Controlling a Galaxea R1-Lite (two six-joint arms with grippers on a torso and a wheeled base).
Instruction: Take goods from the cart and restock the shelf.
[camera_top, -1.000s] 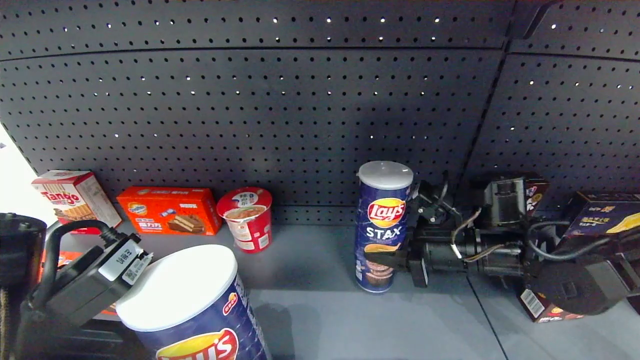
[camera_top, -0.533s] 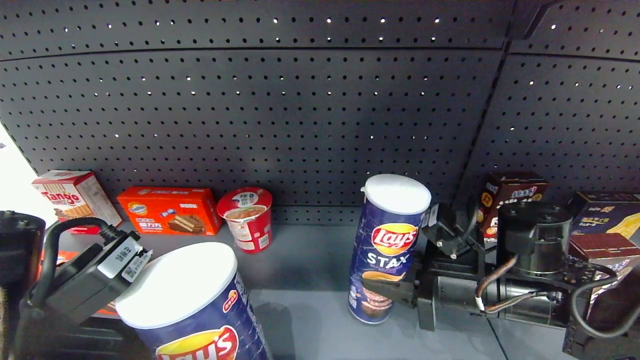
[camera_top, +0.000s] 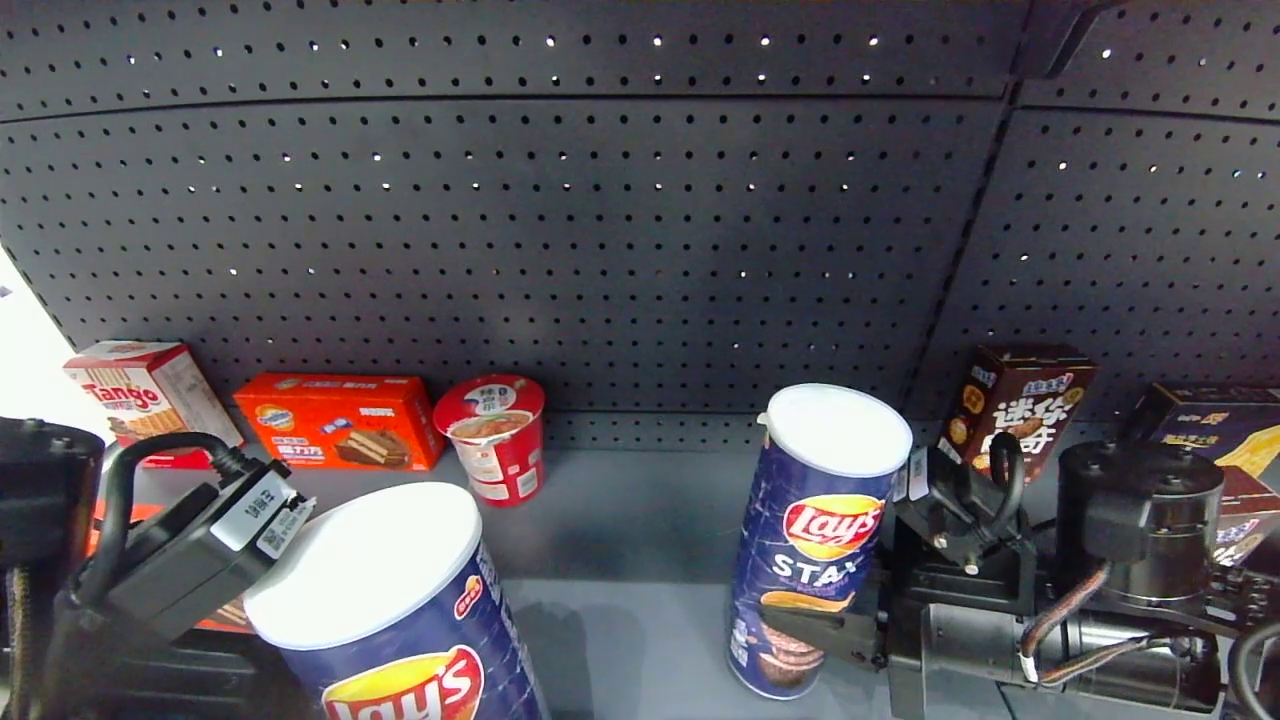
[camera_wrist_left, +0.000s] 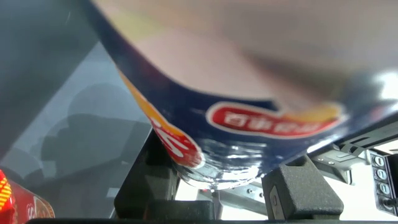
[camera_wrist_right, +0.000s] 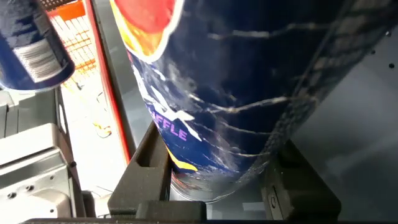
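Since one second earlier, the right-hand can (camera_top: 818, 540) has come away from its upright stand close to the pegboard back panel (camera_top: 500, 230), toward the front of the shelf (camera_top: 620, 540) and to the robot's right. It now leans with its white lid tipped rightward, and the brown box (camera_top: 1015, 400) that the arm had masked is uncovered. The right gripper (camera_wrist_right: 217, 186) grasps this can low on its body, with its jaws clamped on either side of the blue wall. So low a hold, far under the lid, probably explains the lean; whether the base touches the shelf cannot be told. The left-hand can (camera_top: 390, 610) sits at the near left edge of the head view, with the jaws of the left gripper (camera_wrist_left: 221, 190) clamped on its lower end. It is carried in front of the shelf's stock, presumably waiting until the first can is settled. Along the back panel stand a wafer box (camera_top: 150, 395), an orange box (camera_top: 340, 420) and a noodle cup (camera_top: 493, 437), set in a row that faces outward. Bare shelf between the noodle cup and the right-hand can appears the likeliest place for both cans.
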